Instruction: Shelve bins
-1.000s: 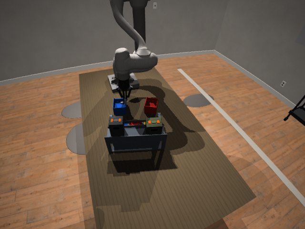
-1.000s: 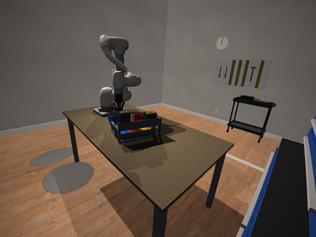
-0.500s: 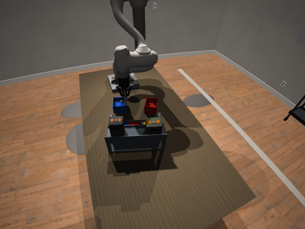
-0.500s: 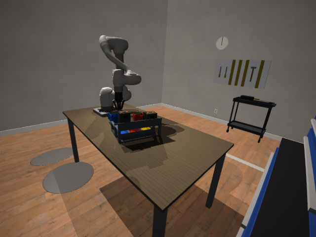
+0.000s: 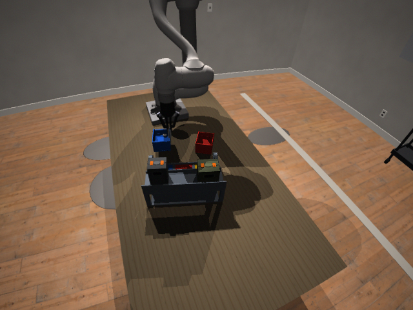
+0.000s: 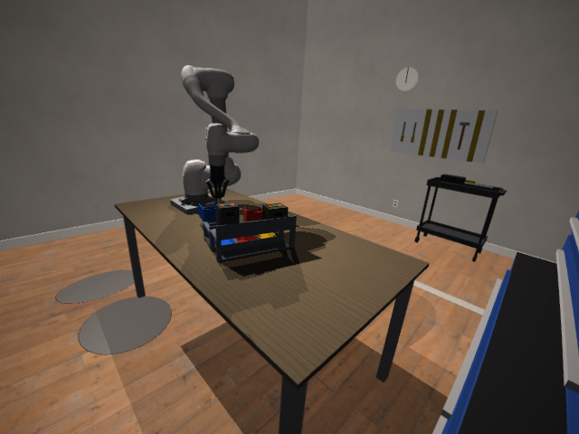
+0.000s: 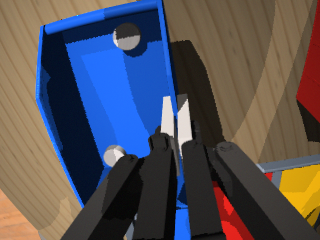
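The blue bin (image 5: 161,140) (image 6: 204,212) (image 7: 100,94) is held up off the table behind the shelf (image 5: 183,192) (image 6: 252,225), with two grey round parts (image 7: 127,35) inside. My gripper (image 5: 169,128) (image 6: 217,194) (image 7: 177,110) points down over the bin's right wall, and its pads are pinched on that thin wall. The red bin (image 5: 204,143) (image 6: 252,213) stands to the right of the blue one, apart from it. The shelf's lower board shows a blue mark (image 6: 227,241), a red mark (image 6: 242,239) (image 7: 230,216) and a yellow mark (image 6: 266,235) (image 7: 303,190).
A dark grey box (image 5: 156,170) and a green box (image 5: 208,170) stand on the shelf's top board. The robot base (image 5: 166,112) is just behind the bins. A black cart (image 6: 458,205) stands far off by the wall.
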`<state>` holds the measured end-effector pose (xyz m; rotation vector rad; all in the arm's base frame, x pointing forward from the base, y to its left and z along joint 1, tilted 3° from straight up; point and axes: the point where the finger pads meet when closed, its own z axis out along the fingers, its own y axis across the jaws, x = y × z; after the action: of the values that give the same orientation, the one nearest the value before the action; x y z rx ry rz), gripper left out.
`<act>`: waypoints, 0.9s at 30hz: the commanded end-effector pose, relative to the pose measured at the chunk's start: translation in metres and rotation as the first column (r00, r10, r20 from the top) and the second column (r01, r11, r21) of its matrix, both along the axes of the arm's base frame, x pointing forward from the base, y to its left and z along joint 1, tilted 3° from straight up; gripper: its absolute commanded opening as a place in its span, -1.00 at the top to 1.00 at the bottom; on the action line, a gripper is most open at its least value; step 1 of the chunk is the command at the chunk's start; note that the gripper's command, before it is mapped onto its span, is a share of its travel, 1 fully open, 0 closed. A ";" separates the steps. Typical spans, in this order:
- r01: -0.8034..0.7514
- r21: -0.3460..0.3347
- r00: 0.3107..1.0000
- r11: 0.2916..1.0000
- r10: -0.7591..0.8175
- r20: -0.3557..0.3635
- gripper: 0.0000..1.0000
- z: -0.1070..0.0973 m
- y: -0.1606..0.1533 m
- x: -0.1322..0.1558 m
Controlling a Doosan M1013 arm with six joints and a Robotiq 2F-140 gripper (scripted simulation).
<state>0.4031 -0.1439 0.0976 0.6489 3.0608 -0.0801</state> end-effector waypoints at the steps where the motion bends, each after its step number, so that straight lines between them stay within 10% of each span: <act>1: 0.000 0.000 1.000 1.000 0.000 0.000 0.80 0.005 0.000 0.000; 27: 0.000 0.000 1.000 1.000 0.000 0.000 0.80 0.025 0.001 0.000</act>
<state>0.4031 -0.1427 0.1208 0.6489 3.0608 -0.0801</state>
